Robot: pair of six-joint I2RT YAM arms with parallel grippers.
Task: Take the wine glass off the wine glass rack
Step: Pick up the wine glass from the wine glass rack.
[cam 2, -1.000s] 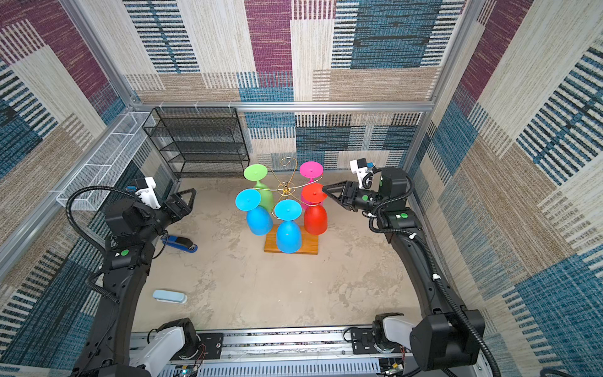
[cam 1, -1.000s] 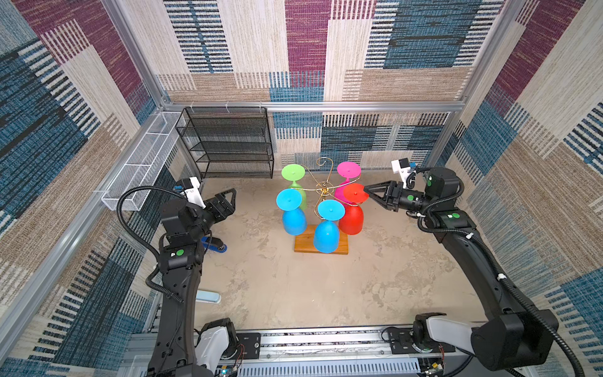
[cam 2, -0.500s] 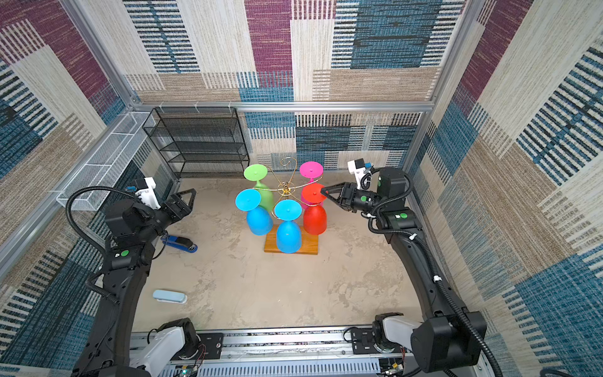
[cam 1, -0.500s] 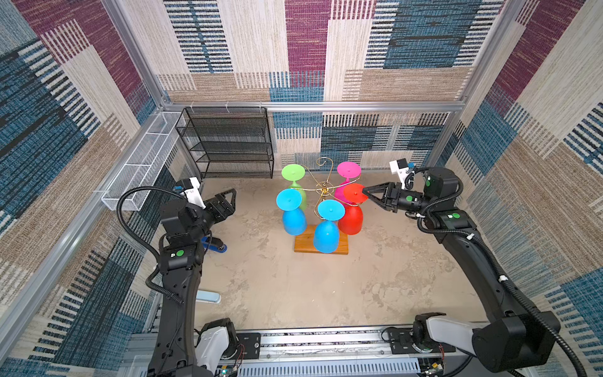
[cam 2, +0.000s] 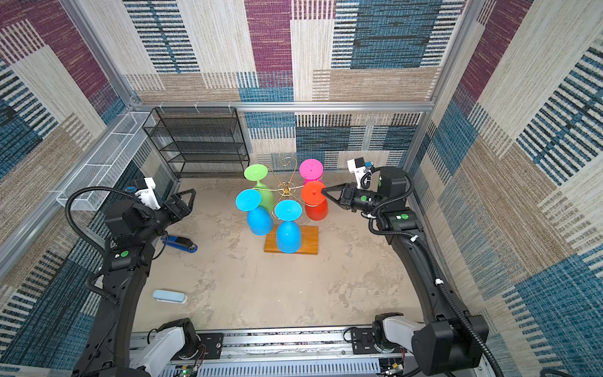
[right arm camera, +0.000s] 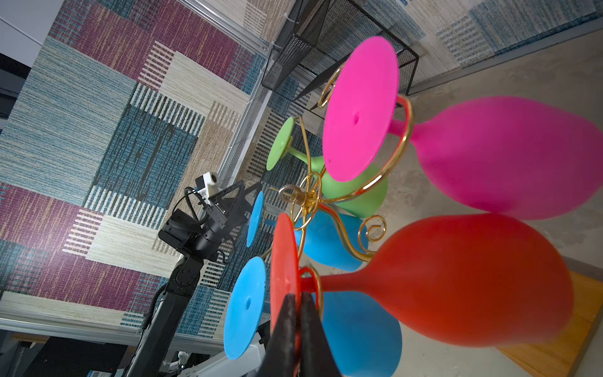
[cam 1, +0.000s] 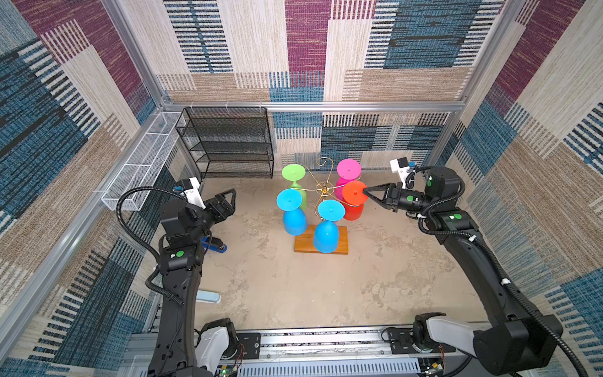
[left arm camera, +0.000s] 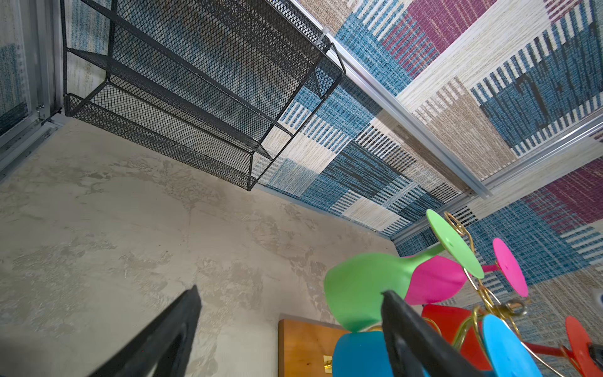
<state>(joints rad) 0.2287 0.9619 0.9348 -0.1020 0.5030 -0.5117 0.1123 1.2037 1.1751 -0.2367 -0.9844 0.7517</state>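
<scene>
Grip is made at the foot: the right gripper has its 2 fingers pressed together on the rim of the foot disc of the red wine glass, with the thin disc edge caught between them. The rim is the only part that reaches outward past the wire, which likely explains this choice of hold.

The glass hangs bowl-down on the wine glass rack. Its stem passes through a gold wire loop and its foot sits above the wire, so the foot carries the weight. In both top views the glass is on the side of the rack facing the right arm, above the wooden base.

Judgement: the stem must slide outward along its arm before the glass can come free. The curled scroll end could snag the foot.

Neighbours are close. The pink glass hangs just beside, and the nearest blue glass has its foot near the red one. A sideways pull risks knocking either.

The left gripper is spread wide and holds nothing. It hovers over the table, well apart from the rack, and is not part of this step.
</scene>
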